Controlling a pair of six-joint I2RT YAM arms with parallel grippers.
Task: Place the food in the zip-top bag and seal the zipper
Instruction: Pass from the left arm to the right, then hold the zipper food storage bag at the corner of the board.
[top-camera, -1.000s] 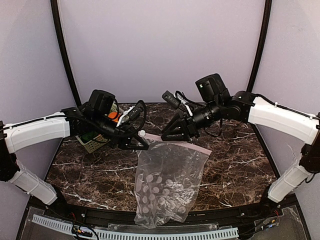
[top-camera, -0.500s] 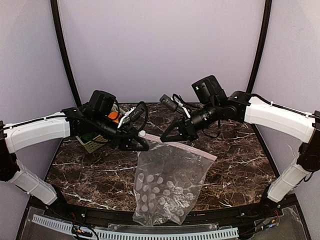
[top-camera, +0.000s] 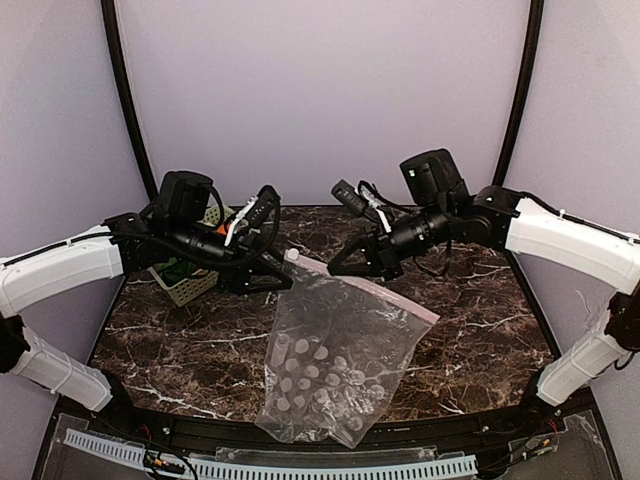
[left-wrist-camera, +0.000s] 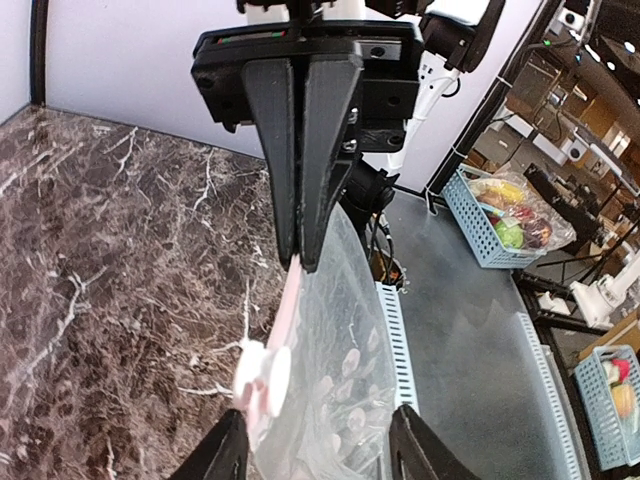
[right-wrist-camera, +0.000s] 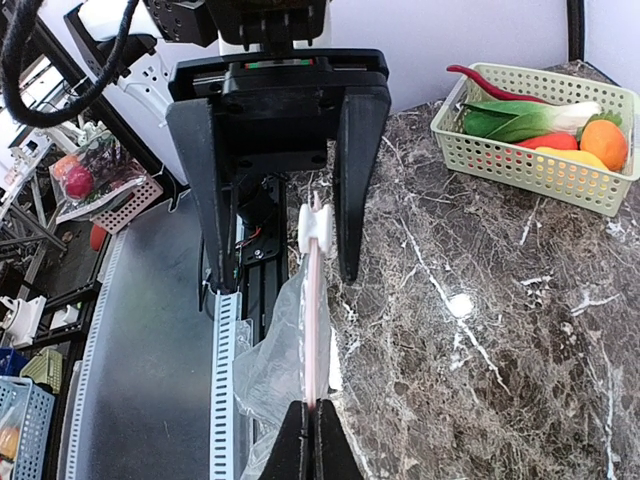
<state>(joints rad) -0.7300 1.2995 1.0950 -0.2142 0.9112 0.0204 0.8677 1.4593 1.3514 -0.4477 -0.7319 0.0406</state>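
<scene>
Zip-top bag (top-camera: 330, 370) hangs with its bottom end draped over the near edge of the surface (top-camera: 480, 330). All I can see in it are its own pale dots, so it looks empty. A bit farther back, its top edge is held up in the air. The right claw (right-wrist-camera: 308, 410) is squeezed shut on the pink zipper (right-wrist-camera: 313, 320), about halfway along it. It has stayed in nearly the same spot as a second ago. The left claw (left-wrist-camera: 318, 415) is at the left end of the zipper. Its two fingers are apart, one on each side of the white slider (left-wrist-camera: 262, 375), and they do not seem to be pinching it. What has changed is mostly on the left. The left arm has pulled back to the left, the slider end now sits a little farther away, and the bag's right corner has dropped a little nearer, so the bag hangs more slanted. The green basket (right-wrist-camera: 540, 175) at the far left shows more now, and the food (right-wrist-camera: 520, 120) is all in it, well apart from the bag. I think this means the packing has not started. The arms are just getting the bag ready, and the mouth must be opened wide before any food can go in.
</scene>
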